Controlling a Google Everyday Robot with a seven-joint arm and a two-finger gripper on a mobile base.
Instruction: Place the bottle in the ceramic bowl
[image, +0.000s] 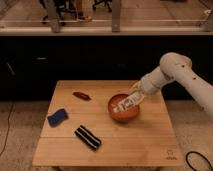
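The ceramic bowl (120, 114), round and orange-red, stands on the wooden table (107, 152) right of centre. The bottle (125, 105), small and clear with a whitish label, lies tilted over the bowl's inside, its lower end toward the bowl's left. My gripper (135, 96) reaches in from the right on a white arm and is shut on the bottle's upper end, just above the bowl's far right rim. Whether the bottle touches the bowl's bottom I cannot tell.
A blue sponge-like block (57, 117) lies at the table's left. A dark striped packet (87, 137) sits front centre, and a small reddish-brown thing (81, 95) lies at the back left. A dark counter runs behind the table. A cable (197, 161) loops on the floor at the right.
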